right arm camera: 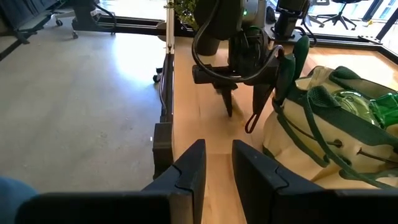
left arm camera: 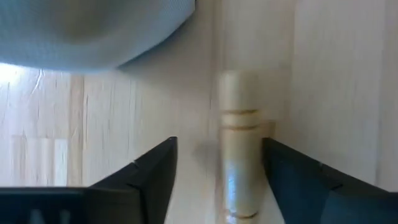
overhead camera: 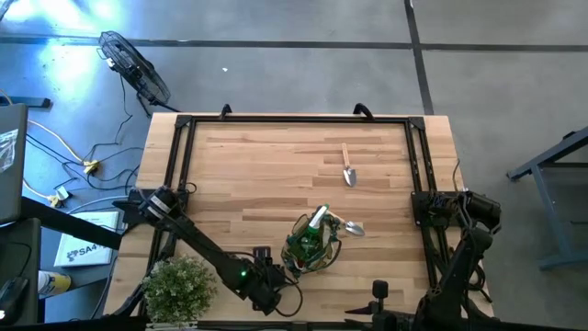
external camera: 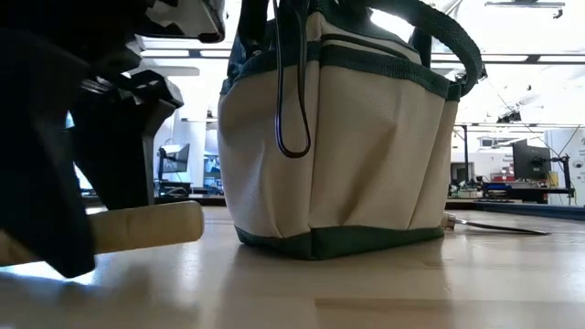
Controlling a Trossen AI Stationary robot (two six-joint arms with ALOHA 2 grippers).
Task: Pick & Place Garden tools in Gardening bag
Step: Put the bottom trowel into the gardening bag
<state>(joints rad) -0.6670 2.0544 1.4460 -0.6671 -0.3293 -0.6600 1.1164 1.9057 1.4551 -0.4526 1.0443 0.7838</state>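
The olive-tan gardening bag (overhead camera: 312, 241) stands upright near the table's front, and also shows in the low view (external camera: 338, 155). A green-and-white piece (overhead camera: 318, 221) sticks out of its top. My left gripper (left arm camera: 221, 180) is open, low at the front edge just left of the bag, pointing down. Its fingers stand on either side of a wooden tool handle (left arm camera: 239, 155) that lies on the table; the handle also shows in the low view (external camera: 146, 227). One finger (left arm camera: 292, 180) is close beside the handle; whether it touches, I cannot tell. My right gripper (right arm camera: 217, 168) waits near the front right, empty, its fingers a narrow gap apart.
A wooden-handled trowel (overhead camera: 347, 165) lies toward the far right of the table. A metal blade (overhead camera: 355, 230) lies against the bag's right side. A bushy green plant (overhead camera: 179, 285) stands at the front left corner. A black frame (overhead camera: 294, 119) rims the table.
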